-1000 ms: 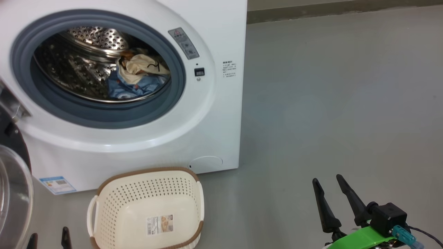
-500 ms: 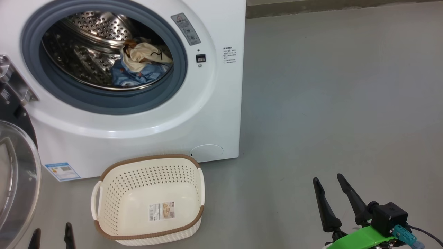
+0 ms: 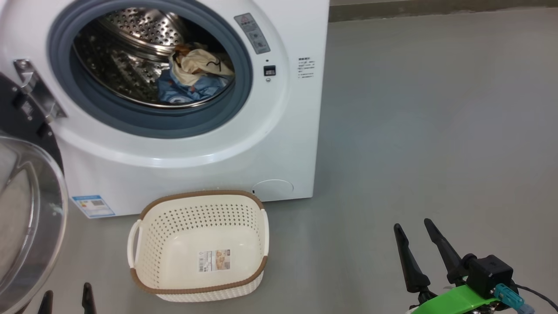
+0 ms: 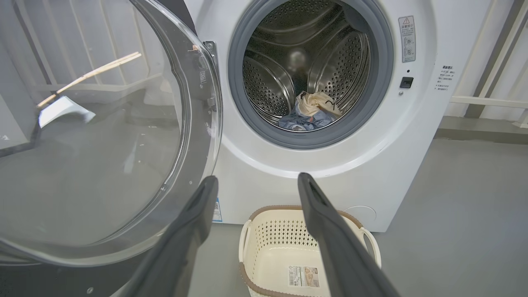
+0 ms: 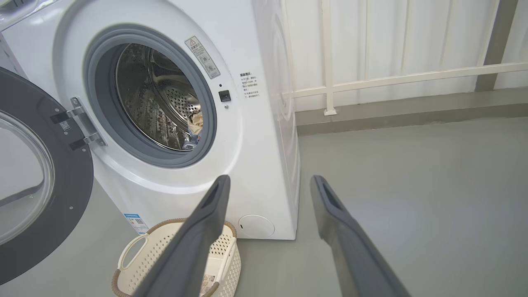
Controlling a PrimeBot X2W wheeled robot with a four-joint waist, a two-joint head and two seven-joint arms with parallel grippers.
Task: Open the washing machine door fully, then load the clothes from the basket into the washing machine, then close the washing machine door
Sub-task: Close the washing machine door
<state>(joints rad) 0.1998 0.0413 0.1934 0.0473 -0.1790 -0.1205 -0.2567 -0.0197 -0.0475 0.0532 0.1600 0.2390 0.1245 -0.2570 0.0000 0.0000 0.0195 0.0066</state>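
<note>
My left gripper (image 4: 256, 178) hangs spread and empty. The open washing machine door (image 4: 103, 156) stands just to its left, nearest this arm.

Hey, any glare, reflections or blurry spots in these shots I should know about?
Left wrist view: the washing machine door glass mirrors bright streaks and a pale patch. Head view: the steel drum, clear door bowl and glossy white front glint, and the floor has a soft sheen. Right wrist view: the right gripper fingers nearest the lens look slightly soft.

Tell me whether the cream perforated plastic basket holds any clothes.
No, the basket holds just its label sticker; the blue and cream clothes lie in the steel drum.
</note>
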